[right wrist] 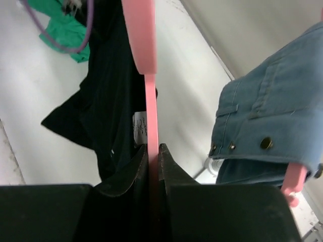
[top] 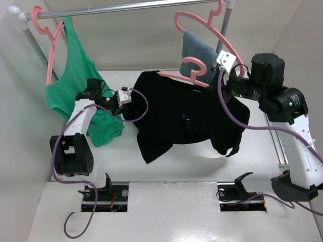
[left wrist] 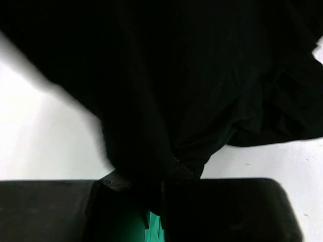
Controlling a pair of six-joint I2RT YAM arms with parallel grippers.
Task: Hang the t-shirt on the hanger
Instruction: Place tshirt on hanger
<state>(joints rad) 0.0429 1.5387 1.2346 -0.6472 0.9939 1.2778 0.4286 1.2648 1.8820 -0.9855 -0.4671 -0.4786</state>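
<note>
A: Status on the t-shirt point(top: 166, 111)?
B: It's hanging above the table point(top: 176, 171), slung between both arms; upper edge is running along the hanger point(right wrist: 139, 30); lower hem is drooping free.
A: Grippers?
B: Right gripper point(right wrist: 153, 159) is pinching the hanger's thin bar, jaws narrow w/ pink plastic between them; left gripper point(left wrist: 161, 189) is clamping a bunched fold of black cloth at the shirt's edge, jaws nearly together on it.
A: Is the hanger sitting inside the shirt?
B: Can't tell fully; right wrist view is showing the neck label point(right wrist: 140, 128) just beside the pink bar, so the hanger is prob. lying at or passing through the collar; in the top view its hook end is sticking out above the shirt. The side nearer the right arm is looking draped; the other side is looking gathered in the left gripper, not spread over a hanger arm.
A: Progress, then?
B: Judging approx. mid-to-late; both items are lifted; threading is looking partly done; seating the far shoulder, evening the collar and letting go are looking left to do.
A: Neighbours?
B: Green tank top point(top: 70, 75) is hanging right by the left arm; grey-blue garment point(top: 199, 50) is hanging from the rail point(top: 126, 7) close above the right gripper; both are looking like snag risks.
</note>
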